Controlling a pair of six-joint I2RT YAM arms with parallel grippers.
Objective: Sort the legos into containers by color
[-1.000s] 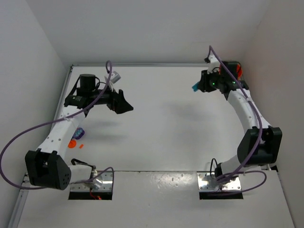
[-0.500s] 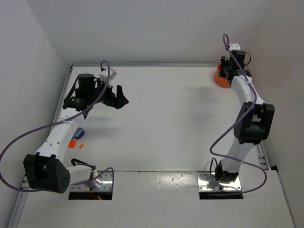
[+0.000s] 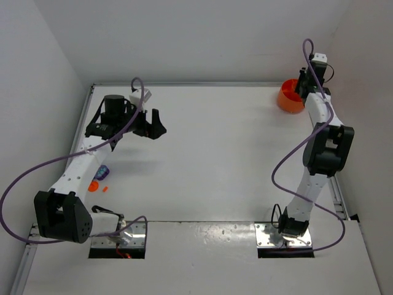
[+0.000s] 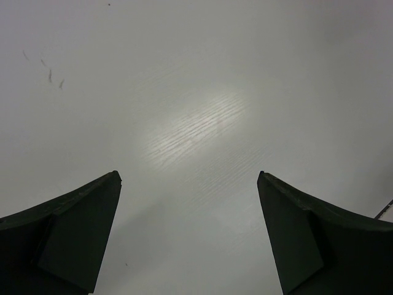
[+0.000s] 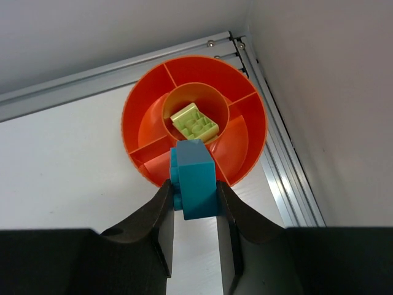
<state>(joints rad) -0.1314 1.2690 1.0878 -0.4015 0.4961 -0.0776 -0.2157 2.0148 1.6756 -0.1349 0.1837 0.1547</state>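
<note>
- In the far right corner of the table (image 3: 215,153), the orange tub (image 5: 245,144) sits against the rails (image 5: 288,178). One yellow-green brick (image 5: 194,121) already lies in its round middle compartment.
- The right gripper (image 5: 195,192) is clenched on a cyan brick (image 5: 195,172). The brick hangs over the tub's near rim and is not yet dropped. It hides the outer compartment below, so I cannot tell which one that is.
- The left gripper (image 4: 188,175) is spread wide with nothing between its fingers. It is over bare table on the left side, well apart from the tub.
- Beside the left arm (image 3: 80,169) lie a purple brick (image 3: 103,170), an orange brick (image 3: 93,184) and a smaller orange piece (image 3: 105,188), all unsorted.
- By my judgement, one brick is placed, one is about to go in, and at least three wait to be fetched, so most of the sorting is left to do.
</note>
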